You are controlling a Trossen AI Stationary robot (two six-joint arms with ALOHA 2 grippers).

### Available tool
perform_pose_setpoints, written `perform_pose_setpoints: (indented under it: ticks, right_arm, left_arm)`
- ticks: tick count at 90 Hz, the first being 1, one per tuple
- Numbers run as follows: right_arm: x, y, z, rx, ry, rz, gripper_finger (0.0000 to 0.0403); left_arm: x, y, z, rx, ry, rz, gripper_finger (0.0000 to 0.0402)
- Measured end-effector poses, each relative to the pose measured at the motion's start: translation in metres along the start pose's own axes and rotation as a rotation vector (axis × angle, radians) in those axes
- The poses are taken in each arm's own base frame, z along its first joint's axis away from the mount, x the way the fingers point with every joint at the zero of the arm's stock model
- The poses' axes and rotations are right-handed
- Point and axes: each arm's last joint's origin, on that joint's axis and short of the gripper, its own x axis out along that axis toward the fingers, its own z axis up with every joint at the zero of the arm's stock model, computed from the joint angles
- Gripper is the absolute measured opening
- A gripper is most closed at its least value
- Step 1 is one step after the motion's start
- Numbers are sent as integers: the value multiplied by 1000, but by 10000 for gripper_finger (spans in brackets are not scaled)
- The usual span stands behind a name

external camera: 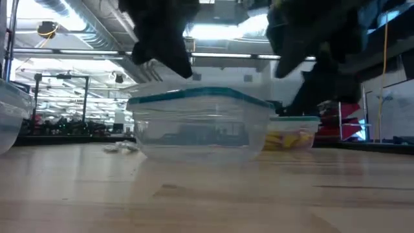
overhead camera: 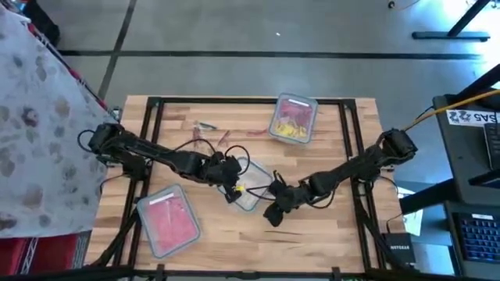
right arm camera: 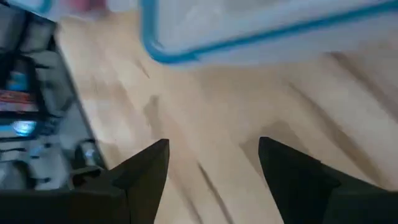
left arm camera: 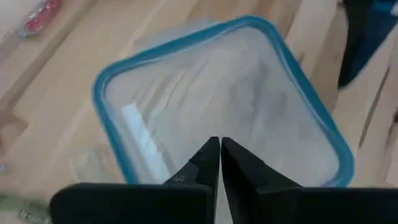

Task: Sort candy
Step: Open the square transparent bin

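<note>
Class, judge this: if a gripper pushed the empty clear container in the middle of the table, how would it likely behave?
The middle container looks empty, so probably light. Sitting flat on smooth wood, it would likely slide, not tip. Its clear walls may be slippery.

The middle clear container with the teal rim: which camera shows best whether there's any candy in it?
The left wrist view: it looks straight down into the teal-rimmed container, past the shut left hand, and shows no candy inside. The low view shows only its side wall. The high view mostly hides it under the arms. The right wrist view catches one corner.
</note>
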Motion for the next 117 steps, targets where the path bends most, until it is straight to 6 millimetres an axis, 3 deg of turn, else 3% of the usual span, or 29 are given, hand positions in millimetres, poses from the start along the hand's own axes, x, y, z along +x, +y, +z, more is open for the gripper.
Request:
perform_pose_setpoints:
  ticks: [19, 40, 59, 91, 104, 117]
  right_arm:
    - [-7, -9, 4, -149, 68, -6, 236]
    - [7, -44, -10, -180, 171, 9, 236]
    - [13, -53, -16, -175, 59, 95, 236]
    - [13, -89, -26, -149, -228, 215, 236]
    - [13, -92, -26, -262, -259, 178, 236]
    - [14, -94, -27, -296, -255, 149, 236]
  left_arm:
    - [3, 2, -9, -50, 72, 53, 0]
    - [19, 0, -15, -44, 152, 38, 0]
    - [23, -6, -18, -56, 159, 14, 0]
    - [46, -14, -14, -80, 121, -42, 0]
    - [51, -9, -5, -102, 117, -69, 0]
    - [43, -5, 12, -112, 156, -70, 0]
